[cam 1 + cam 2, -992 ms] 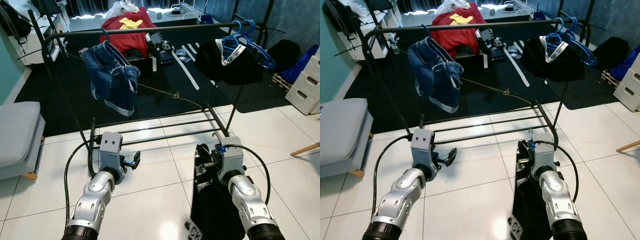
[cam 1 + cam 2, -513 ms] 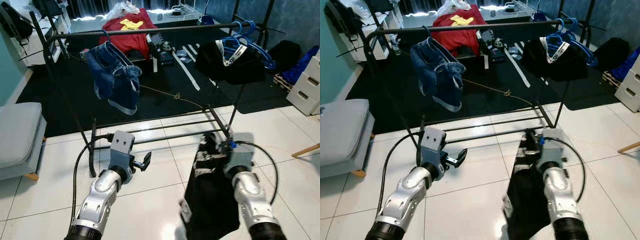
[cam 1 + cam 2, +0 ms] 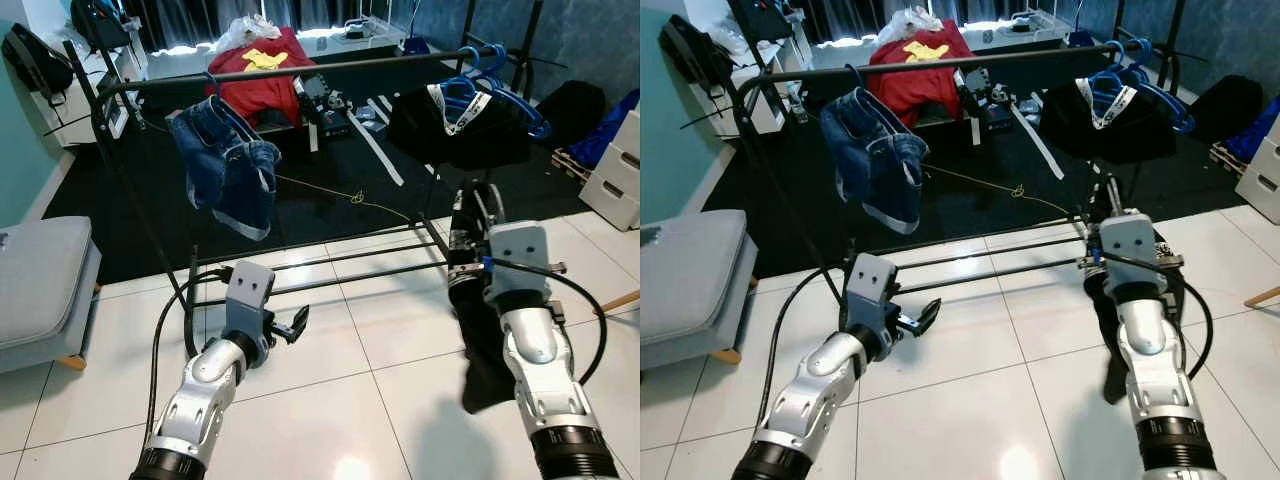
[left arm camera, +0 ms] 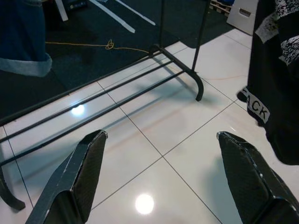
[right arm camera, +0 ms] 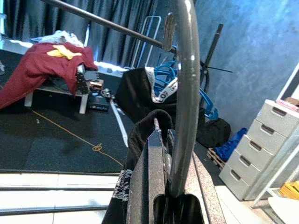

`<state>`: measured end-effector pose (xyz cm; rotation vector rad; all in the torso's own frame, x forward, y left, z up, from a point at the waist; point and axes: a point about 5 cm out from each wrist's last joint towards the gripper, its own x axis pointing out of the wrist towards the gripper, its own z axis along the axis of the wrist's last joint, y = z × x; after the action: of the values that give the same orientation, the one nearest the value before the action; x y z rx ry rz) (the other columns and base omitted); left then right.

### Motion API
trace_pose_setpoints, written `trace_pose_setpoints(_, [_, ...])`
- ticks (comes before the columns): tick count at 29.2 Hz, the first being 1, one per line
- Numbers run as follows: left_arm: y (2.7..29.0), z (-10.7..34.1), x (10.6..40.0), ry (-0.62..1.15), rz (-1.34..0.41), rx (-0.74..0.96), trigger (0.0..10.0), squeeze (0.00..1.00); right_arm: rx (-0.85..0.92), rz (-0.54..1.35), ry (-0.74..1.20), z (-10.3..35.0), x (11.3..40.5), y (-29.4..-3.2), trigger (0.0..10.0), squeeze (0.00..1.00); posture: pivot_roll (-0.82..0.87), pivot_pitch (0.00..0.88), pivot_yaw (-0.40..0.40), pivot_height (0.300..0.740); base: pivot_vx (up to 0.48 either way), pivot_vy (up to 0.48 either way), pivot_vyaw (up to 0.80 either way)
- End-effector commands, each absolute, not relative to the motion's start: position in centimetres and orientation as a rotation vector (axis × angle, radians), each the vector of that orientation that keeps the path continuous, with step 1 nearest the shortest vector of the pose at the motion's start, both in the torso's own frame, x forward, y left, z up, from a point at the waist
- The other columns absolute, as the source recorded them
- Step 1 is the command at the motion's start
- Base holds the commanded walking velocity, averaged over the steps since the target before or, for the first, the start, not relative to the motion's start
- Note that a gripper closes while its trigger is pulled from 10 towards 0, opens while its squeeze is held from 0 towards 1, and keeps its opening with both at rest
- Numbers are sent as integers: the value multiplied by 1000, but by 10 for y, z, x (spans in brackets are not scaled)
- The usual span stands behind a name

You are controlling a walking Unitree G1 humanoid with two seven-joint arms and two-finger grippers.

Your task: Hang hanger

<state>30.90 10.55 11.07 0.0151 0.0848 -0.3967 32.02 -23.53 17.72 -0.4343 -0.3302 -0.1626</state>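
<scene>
The right pincer (image 3: 478, 232) grips a grey metal hanger (image 5: 183, 93) with a black shirt (image 3: 488, 345), under the black clothes rail (image 3: 300, 68). The left pincer (image 3: 296, 325) is open over the white tile floor (image 3: 340, 400).

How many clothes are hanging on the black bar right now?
2: the blue denim shorts near the clothes rail's left end, and a black garment on blue hangers near its right end. Another black garment is in the right hand, not yet hung.
</scene>
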Motion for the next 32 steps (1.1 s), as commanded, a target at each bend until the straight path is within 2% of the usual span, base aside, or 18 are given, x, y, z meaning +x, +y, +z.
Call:
trace_pose_setpoints(1, [113,112,313,73,-362,39,10000,0,-321,-137,-278,167,323,-230,10000,0,18,43,80,740,0,0,0])
trace_pose_setpoints(2, [113,112,313,73,-362,39,10000,0,-321,-137,-278,167,323,-230,10000,0,18,43,80,740,0,0,0])
trace_pose_setpoints(5, [116,116,315,56,-337,43,10000,0,-75,-116,-79,132,324,-227,10000,0,27,43,76,740,0,0,0])
trace_pose_setpoints(7, [115,116,315,57,-348,45,10000,0,-35,-127,-36,123,324,-227,10000,0,27,43,76,740,0,0,0])
trace_pose_setpoints(13, [111,114,312,72,-402,34,10000,0,-2,-119,29,105,319,-219,10000,0,30,39,81,740,0,0,0])
trace_pose_setpoints(32, [109,113,312,68,-408,19,10000,0,15,-48,58,96,315,-212,10000,0,27,39,76,740,423,0,0])
